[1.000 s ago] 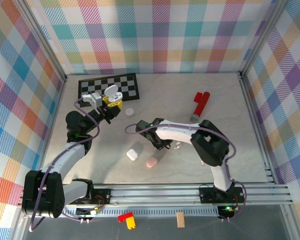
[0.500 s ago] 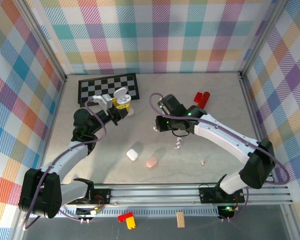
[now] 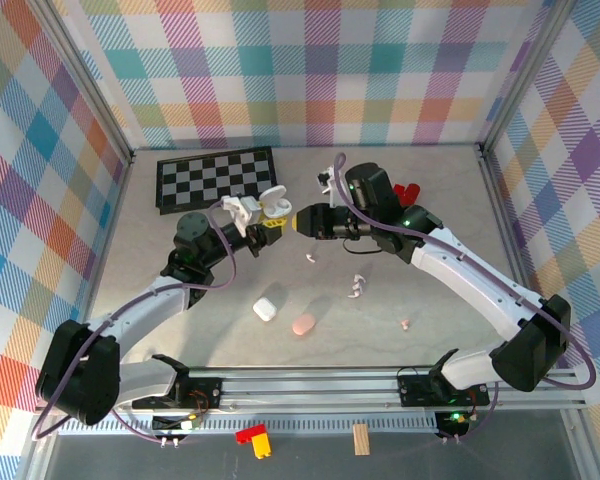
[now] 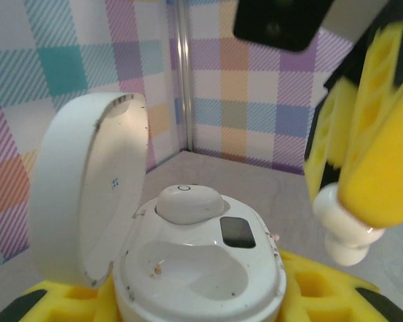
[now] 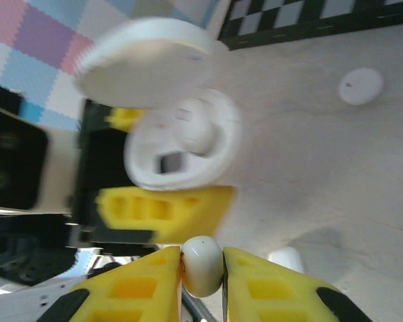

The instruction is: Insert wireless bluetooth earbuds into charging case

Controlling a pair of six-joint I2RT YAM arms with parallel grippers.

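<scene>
The white charging case (image 4: 198, 268) stands open in my left gripper (image 4: 195, 305), which is shut on its base. Its lid (image 4: 87, 194) is tipped back to the left. One earbud (image 4: 188, 203) sits in the far slot and the near slot is bare. My right gripper (image 5: 202, 268) is shut on a white earbud (image 5: 202, 263), just right of the case (image 5: 181, 144) and level with it. From above, the case (image 3: 271, 205) and the right gripper (image 3: 300, 220) nearly meet over the table's middle. Loose earbuds (image 3: 309, 257) (image 3: 356, 286) (image 3: 405, 324) lie on the table.
A closed white case (image 3: 266, 309) and a pink case (image 3: 302, 325) lie near the front. A checkerboard (image 3: 217, 177) lies at the back left, a red object (image 3: 406, 192) at the back right. A small white disc (image 5: 361, 86) rests on the table beyond the case.
My right arm has lifted off the table's middle and swung back and left with an earbud, up to the case. My left gripper has carried the open case to the right.
</scene>
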